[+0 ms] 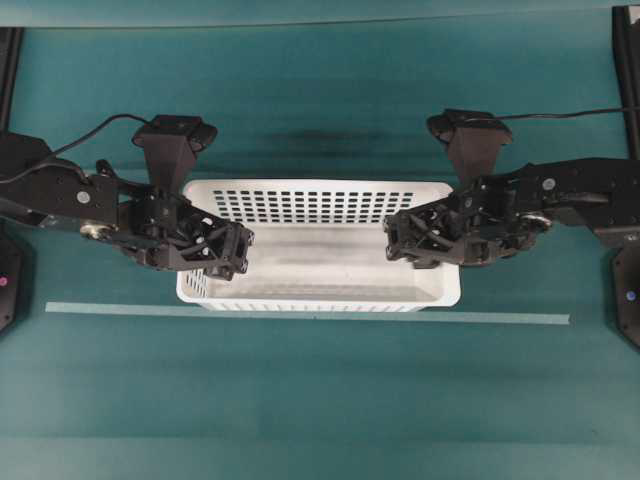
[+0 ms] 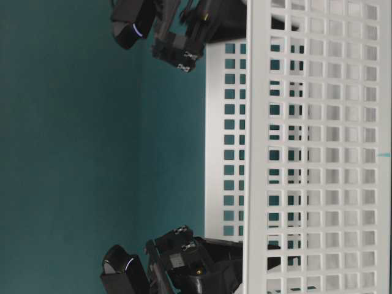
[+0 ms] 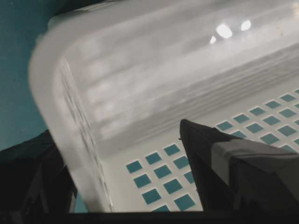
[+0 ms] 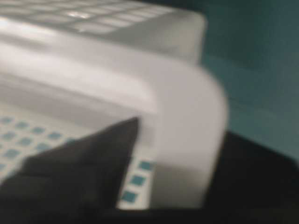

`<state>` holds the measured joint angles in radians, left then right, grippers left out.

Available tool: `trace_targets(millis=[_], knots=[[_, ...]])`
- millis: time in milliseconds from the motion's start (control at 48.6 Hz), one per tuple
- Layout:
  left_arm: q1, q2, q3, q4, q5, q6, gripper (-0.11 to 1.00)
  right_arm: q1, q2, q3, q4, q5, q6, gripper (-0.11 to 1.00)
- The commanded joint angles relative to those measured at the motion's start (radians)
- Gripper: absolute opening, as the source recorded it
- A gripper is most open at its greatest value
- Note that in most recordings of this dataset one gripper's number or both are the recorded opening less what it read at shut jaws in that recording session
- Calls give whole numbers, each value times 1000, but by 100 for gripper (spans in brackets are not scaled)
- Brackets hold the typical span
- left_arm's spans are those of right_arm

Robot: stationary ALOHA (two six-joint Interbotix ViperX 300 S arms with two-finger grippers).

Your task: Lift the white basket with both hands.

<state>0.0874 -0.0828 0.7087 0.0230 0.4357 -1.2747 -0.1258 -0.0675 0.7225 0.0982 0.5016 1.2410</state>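
Note:
The white basket [image 1: 320, 250] sits on the teal table between my two grippers. It also fills the right half of the table-level view [image 2: 318, 153]. My left gripper [image 1: 195, 250] straddles the basket's left end wall [image 3: 70, 130]. One finger [image 3: 224, 168] is inside and well clear of the wall, the other is outside, so this gripper is open. My right gripper [image 1: 445, 240] straddles the right end wall [image 4: 187, 116]. Its inner finger [image 4: 84, 172] touches the rim and its outer finger [image 4: 257, 182] lies against the outside, so it is shut on the wall. The right wrist view is blurred.
A pale tape strip [image 1: 300, 313] runs across the table just in front of the basket. Black arm bases stand at the far left [image 1: 8, 280] and far right [image 1: 628, 290] edges. Teal table surface surrounds the basket.

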Motion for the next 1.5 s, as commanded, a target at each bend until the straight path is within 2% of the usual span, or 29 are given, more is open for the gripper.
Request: trace_targets(millis=[0,103,185,288,556,700,844,1049,1173,1317,1379,1481], knots=[[8,29,-11,6,-32,3,80,-8,26,-9,-5,-3,-3,65],[6,32,-9,6,-40,5,80,-9,25,-8,-25,-2,-6,91],[8,31,-5,6,-40,9,81,-9,23,-8,-37,2,-20,99],[8,26,8,6,-38,9,82,-11,21,-6,-37,15,-38,98],[8,-48,31,8,-38,11,92,-28,-25,-20,-37,100,-40,98],[5,-86,41,6,-28,9,93,-40,-69,-37,-37,144,-41,98],[2,-137,40,8,18,11,93,-41,-127,-48,-37,173,-43,98],[-6,-264,48,6,146,12,93,-41,-229,-48,-43,183,-52,98],[-6,-379,48,6,210,12,93,-41,-314,-51,-43,170,-101,97],[-8,-534,51,6,193,20,93,-38,-410,-55,-43,153,-167,96],[-9,-601,58,6,169,40,93,-31,-454,-48,-58,109,-241,96],[-11,-710,84,6,118,117,93,-17,-525,-25,-71,9,-387,95]])
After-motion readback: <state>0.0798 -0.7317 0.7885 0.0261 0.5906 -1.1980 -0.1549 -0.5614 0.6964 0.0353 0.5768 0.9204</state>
